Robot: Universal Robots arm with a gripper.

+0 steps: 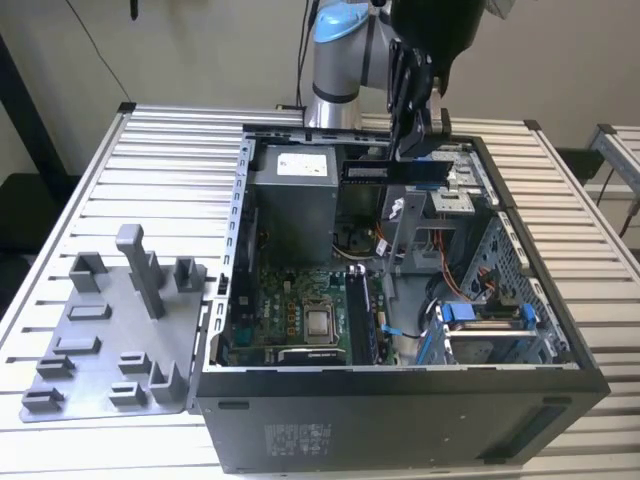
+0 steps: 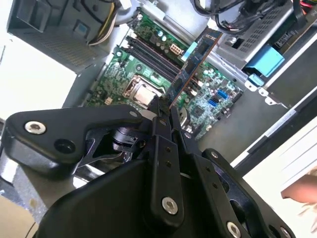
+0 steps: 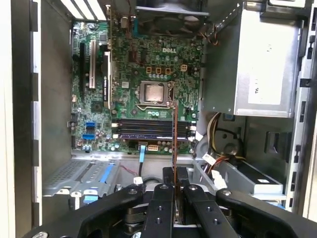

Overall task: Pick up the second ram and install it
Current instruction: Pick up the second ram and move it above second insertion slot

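Black two-finger gripper (image 1: 413, 152) is pinching the long flat dark-green memory stick (image 1: 385, 171) by one end, holding it level above the open black computer case (image 1: 400, 400). In the first wrist view the stick is sitting edge-on over the green motherboard (image 3: 129, 74), apart from its black memory slots (image 3: 148, 128).

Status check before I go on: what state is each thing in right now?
tool: shut on the second ram.
second ram: held above the case interior, not seated.
computer case: side open, inside exposed.
processor: uncovered, no cooler on it.
grey fixture plate: lying flat beside the case, posts upright.
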